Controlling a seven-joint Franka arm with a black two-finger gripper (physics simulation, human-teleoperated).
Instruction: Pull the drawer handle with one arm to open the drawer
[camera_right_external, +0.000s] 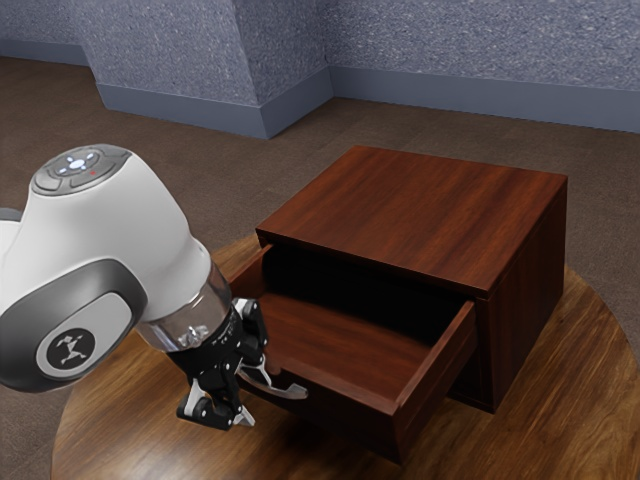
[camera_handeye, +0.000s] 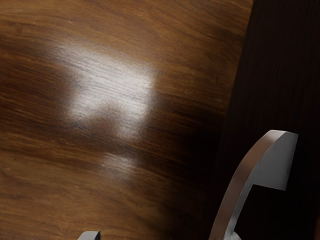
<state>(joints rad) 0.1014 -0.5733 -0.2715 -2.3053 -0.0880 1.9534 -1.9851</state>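
A dark red wooden cabinet (camera_right_external: 420, 205) stands on a round wooden table (camera_right_external: 560, 420). Its drawer (camera_right_external: 340, 345) is pulled well out toward the exterior view's lower left, and the inside looks bare. A curved silver handle (camera_right_external: 280, 384) sticks out of the drawer front (camera_right_external: 330, 418). My gripper (camera_right_external: 215, 414) hangs at that handle, fingers pointing down at the table. The fingers stand apart and open, and the handle is between them. In the wrist view the handle (camera_handeye: 255, 175) curves up against the dark drawer front (camera_handeye: 285, 75), off to one side of the picture.
Glossy tabletop (camera_handeye: 100, 100) lies directly under my hand. The table edge (camera_right_external: 70, 420) runs close behind the gripper at the exterior view's lower left. Brown floor and a grey-blue wall (camera_right_external: 180, 50) surround the table.
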